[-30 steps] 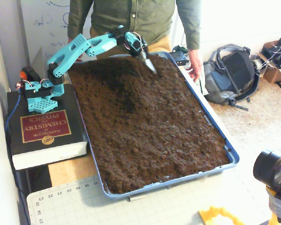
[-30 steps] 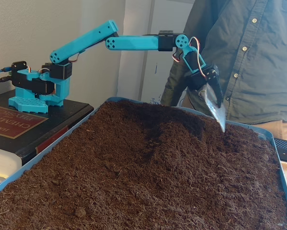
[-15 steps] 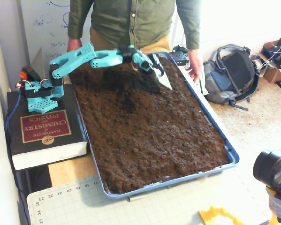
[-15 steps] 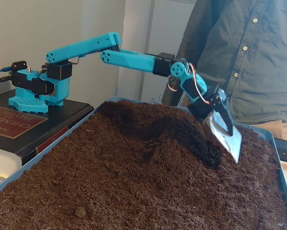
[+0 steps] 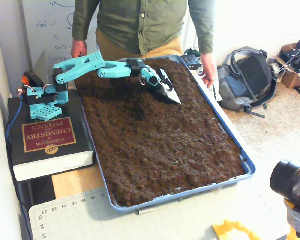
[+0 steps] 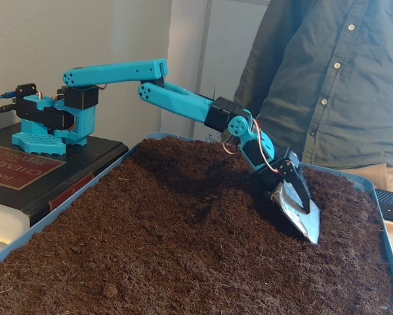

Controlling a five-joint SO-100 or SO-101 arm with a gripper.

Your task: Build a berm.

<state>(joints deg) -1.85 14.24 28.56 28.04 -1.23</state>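
A blue tray [image 5: 246, 165] holds loose dark brown soil [image 5: 155, 140]. The soil lies mostly level. In a fixed view it humps up a little under the arm at the far end [image 6: 183, 167], but no distinct elongated berm shows. My turquoise arm reaches over the far end of the tray. My gripper [image 5: 174, 96] carries a shiny metal scoop blade [image 6: 302, 222] with a black finger lying against it. The blade tip points down and touches the soil near the tray's far right side in both fixed views. The jaws look closed together.
My base stands on a thick black book [image 5: 44, 137] left of the tray. A person [image 5: 139, 22] stands behind the tray with a hand [image 5: 208, 75] beside its far right rim. A backpack [image 5: 250, 80] lies on the floor. A camera [image 5: 291, 182] and a cutting mat [image 5: 139, 220] are in front.
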